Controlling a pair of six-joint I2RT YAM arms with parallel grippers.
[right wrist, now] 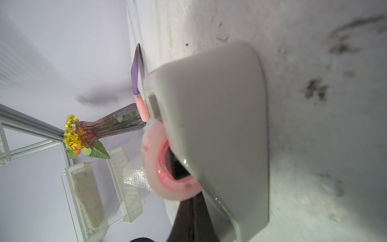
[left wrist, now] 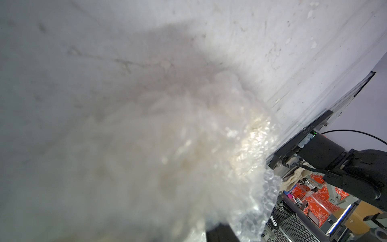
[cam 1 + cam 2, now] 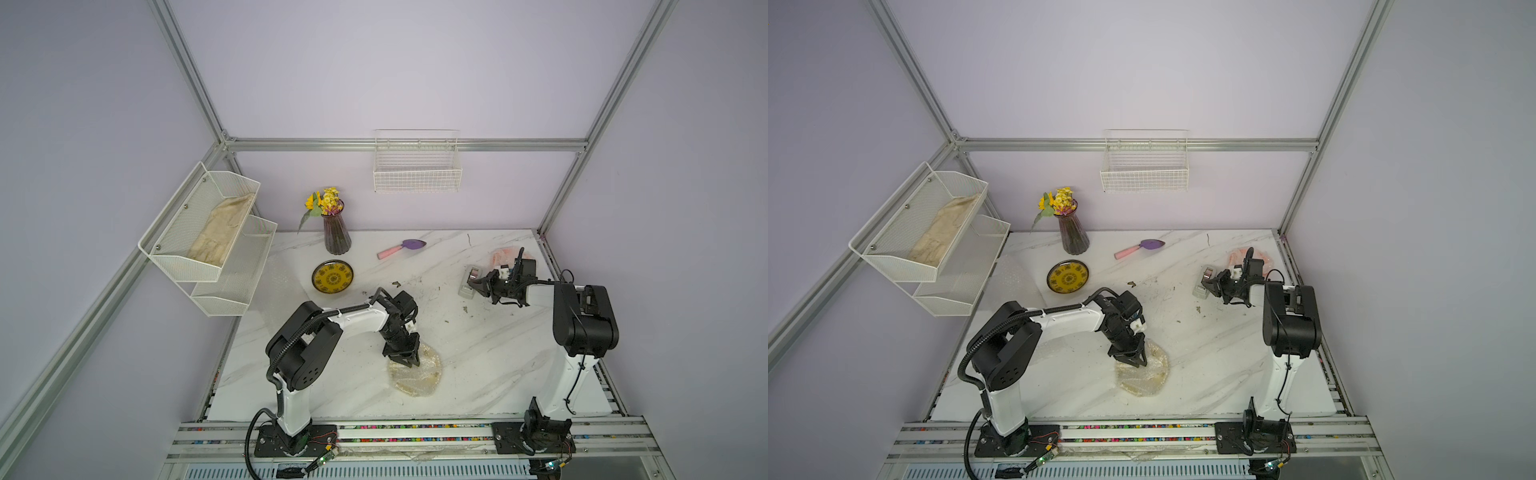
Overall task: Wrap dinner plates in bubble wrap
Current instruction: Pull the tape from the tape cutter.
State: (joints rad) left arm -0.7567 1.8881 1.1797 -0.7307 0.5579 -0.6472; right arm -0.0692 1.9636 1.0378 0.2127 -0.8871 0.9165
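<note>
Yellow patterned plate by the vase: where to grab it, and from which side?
On the yellow plate, pinch the dark rim at the edge away from the vase, probably coming in low from there. It lies flat, face up, so only the rim gives a lip.

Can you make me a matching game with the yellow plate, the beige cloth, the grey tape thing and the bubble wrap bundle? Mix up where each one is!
Things:
1. yellow plate
2. beige cloth
3. tape dispenser
4. bubble wrap bundle

Places:
A. at the left pincer
B. in the top mesh basket
C. at the right pincer
D. on the table, next to the flower vase

Pairs: 1-D, 2-B, 3-C, 4-A
</note>
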